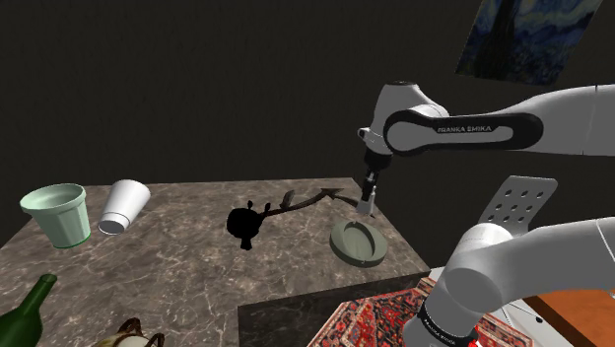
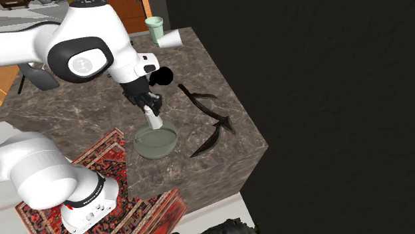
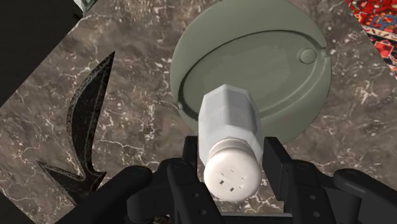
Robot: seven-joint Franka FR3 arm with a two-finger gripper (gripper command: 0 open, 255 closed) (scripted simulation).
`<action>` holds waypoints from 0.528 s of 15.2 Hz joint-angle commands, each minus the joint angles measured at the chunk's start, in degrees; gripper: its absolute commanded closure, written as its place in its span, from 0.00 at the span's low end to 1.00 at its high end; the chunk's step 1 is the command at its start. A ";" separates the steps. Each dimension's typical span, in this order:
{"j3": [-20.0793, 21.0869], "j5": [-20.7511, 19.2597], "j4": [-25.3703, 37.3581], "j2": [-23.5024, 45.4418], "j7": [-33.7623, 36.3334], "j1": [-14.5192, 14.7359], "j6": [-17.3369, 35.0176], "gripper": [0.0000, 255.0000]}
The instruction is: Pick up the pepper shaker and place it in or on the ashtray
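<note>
Spanning the shoulder view: dark veined worktop. White arm reaches over the worktop corner nearest the stand. Red patterned rug lies on the floor beside it. Grey-green round ashtray sits at that corner, near a black arrow-shaped ornament. Black tool hangs above the ashtray, both fingers clamped on the pepper shaker. Shaker is pale and faceted, perforated cap toward the wrist camera, base pointing down. In the shoulder view a gap shows between base and dish.
</note>
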 commanded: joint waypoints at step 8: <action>1.34 0.40 -6.86 -3.44 2.05 0.42 3.21 1.00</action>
